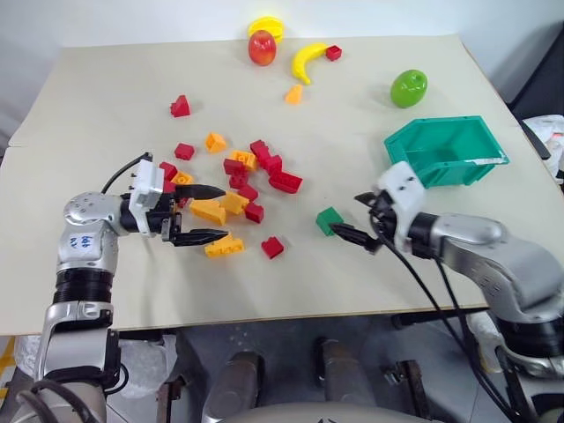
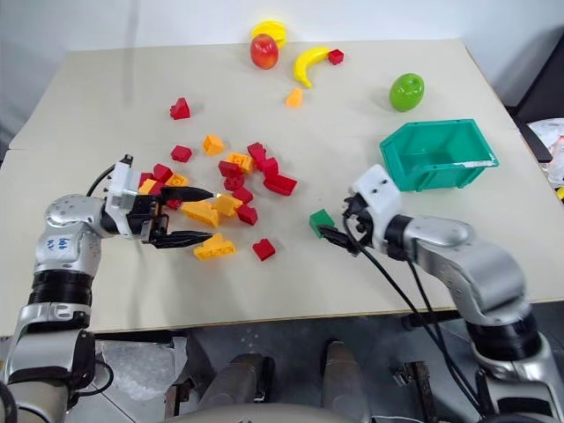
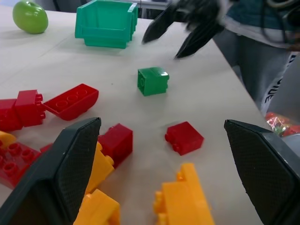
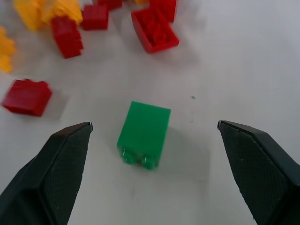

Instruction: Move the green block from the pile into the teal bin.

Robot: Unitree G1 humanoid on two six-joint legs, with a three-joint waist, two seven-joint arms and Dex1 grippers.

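Right wrist view showed the right gripper spread wide, the green block lying untouched between its fingers.

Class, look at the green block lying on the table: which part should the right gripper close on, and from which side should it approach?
Probably the green block's two flat side faces, from above. It lies tipped, studs sideways, apart from the pile, centred between the open right gripper.

- A beige surface is seen carrying everything.
- The pile of red and orange bricks is spread over its middle.
- The green block lies apart from it, toward the teal bin.
- A lime-green fruit, banana and red fruit are set along the far edge.
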